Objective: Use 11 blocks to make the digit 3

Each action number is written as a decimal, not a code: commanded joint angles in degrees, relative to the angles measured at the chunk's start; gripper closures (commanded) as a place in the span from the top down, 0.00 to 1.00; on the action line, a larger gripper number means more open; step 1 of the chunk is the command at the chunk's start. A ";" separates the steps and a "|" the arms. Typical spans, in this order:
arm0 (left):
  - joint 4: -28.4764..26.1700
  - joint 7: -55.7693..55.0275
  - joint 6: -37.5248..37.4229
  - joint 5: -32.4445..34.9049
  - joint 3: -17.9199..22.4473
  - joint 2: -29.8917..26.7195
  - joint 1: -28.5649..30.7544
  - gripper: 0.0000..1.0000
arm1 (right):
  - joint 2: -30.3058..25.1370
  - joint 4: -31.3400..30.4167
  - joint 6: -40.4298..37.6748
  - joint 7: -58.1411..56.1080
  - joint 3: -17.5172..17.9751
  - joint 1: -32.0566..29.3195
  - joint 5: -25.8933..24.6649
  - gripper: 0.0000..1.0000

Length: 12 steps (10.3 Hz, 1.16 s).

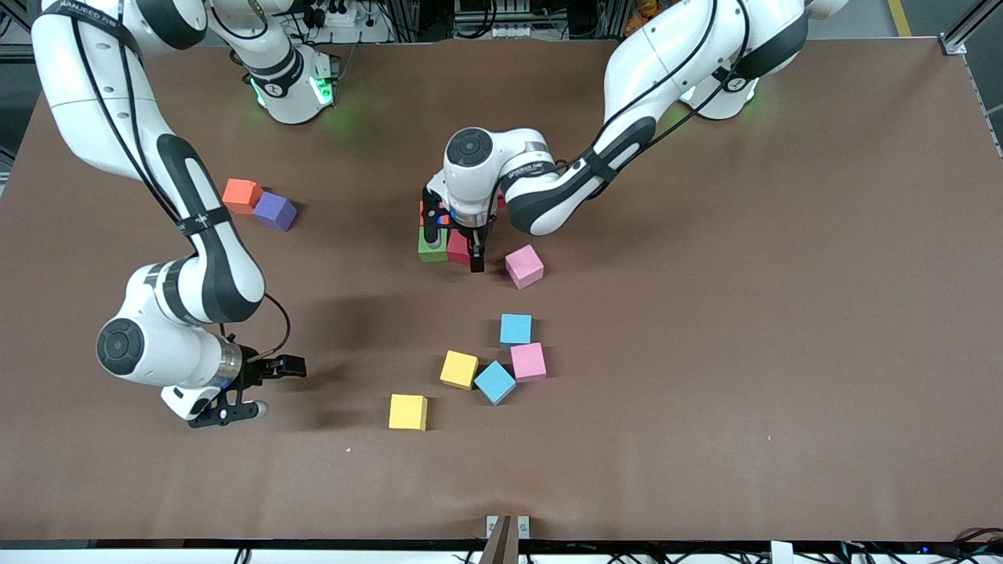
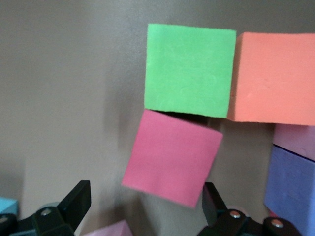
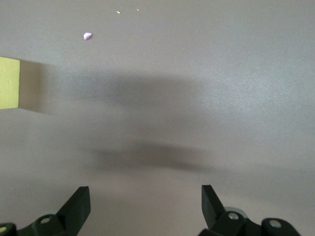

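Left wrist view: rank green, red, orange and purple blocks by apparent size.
1. green block and red block: both fully in view, look about alike, so no ranking between them.
2. orange block: cut off by the frame edge.
3. purple block: only a strip shows.

Brown table top (image 1: 783, 313), matte, plain, filling most of the front view. One small pink crumb (image 1: 347, 450) lies on it near the edge closest to the front camera; the right wrist view shows the same fleck (image 3: 87, 36) on bare surface. A grey bracket (image 1: 507, 526) sits at the middle of that edge. Black cables (image 1: 501, 19) and rack hardware line the edge by the bases.
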 commanded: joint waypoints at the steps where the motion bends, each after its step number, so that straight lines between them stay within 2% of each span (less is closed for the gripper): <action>1: -1.08 0.85 -5.29 -1.87 -0.40 -4.41 1.50 1.00 | -0.35 -0.16 -0.34 1.02 0.10 0.69 0.20 1.00; 3: -1.17 0.85 -10.04 -1.95 -1.19 -6.79 2.99 1.00 | -0.44 -0.16 -0.34 1.03 0.10 0.70 0.20 1.00; 7: -1.69 1.29 -14.26 -1.87 -8.21 -7.59 11.42 1.00 | -0.61 -0.16 -1.05 1.12 0.10 0.61 0.20 1.00; 10: -7.56 1.28 -14.36 -1.87 -9.19 -11.79 14.59 1.00 | -0.53 -0.16 -1.05 1.12 0.10 0.78 0.29 1.00; 12: -9.60 3.82 -14.45 -1.87 -10.59 -12.77 17.66 1.00 | -0.53 -0.16 -1.13 1.12 0.10 0.78 0.29 1.00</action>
